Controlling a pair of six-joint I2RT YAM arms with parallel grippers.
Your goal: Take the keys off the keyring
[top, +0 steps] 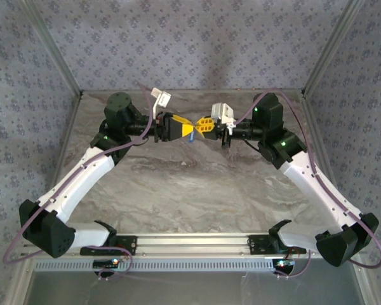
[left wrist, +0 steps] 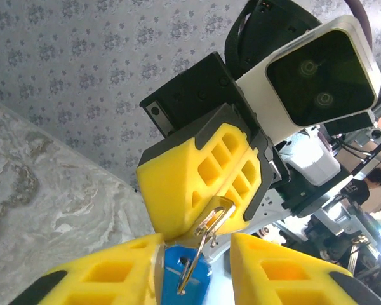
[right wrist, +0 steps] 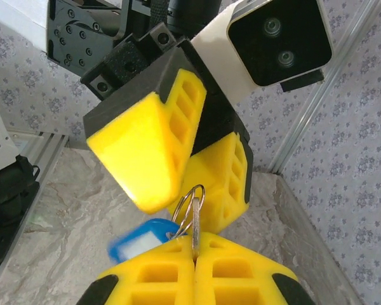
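Note:
Both grippers meet in mid-air over the far part of the table. My right gripper [top: 203,127] [right wrist: 193,236] is shut on the blade of a metal key [right wrist: 195,217] [left wrist: 225,201]. A thin keyring [right wrist: 193,188] [left wrist: 190,269] runs through the key's head, and a blue tag [right wrist: 140,238] [left wrist: 174,288] hangs from the ring. From above, the bunch is a tiny blue speck [top: 190,138]. My left gripper [top: 184,129] [left wrist: 197,244] is open. Its yellow fingers [right wrist: 140,152] stand either side of the ring, with the tag against one pad and a gap to the other.
The marbled table [top: 190,184] lies below the grippers. Metal frame posts [top: 327,54] and patterned walls close in the sides and back. Purple cables [top: 32,219] loop off both arms. The arm bases sit on a rail [top: 190,241] at the near edge.

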